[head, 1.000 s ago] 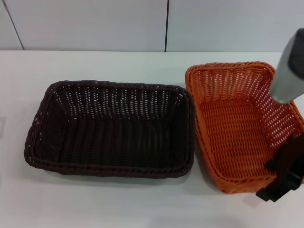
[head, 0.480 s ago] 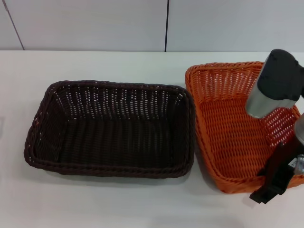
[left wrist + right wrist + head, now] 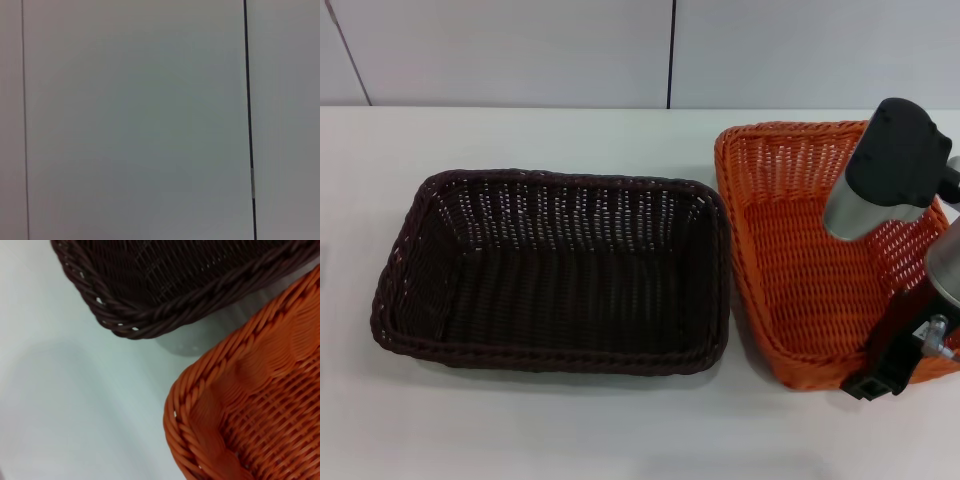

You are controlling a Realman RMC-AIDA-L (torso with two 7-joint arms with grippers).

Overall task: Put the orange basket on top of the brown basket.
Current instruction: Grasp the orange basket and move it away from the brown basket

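The orange basket (image 3: 798, 262) stands on the white table at the right, close beside the brown basket (image 3: 558, 278) in the middle. My right gripper (image 3: 886, 362) is at the orange basket's near right rim, with a black finger (image 3: 876, 372) outside the front wall, still closing on that rim. The right arm crosses over the basket's right side. The right wrist view shows the orange basket's near corner (image 3: 235, 410) and the brown basket's corner (image 3: 165, 295), a small gap apart. My left gripper is out of view; its wrist view shows only a wall.
The white table (image 3: 520, 420) runs wide to the left of and in front of the brown basket. A grey panelled wall (image 3: 520, 50) stands behind the table's far edge.
My right arm has swung left over the orange basket and the gripper has closed in on its near rim. The orange basket has shifted slightly, its far rim now sitting higher in the view.
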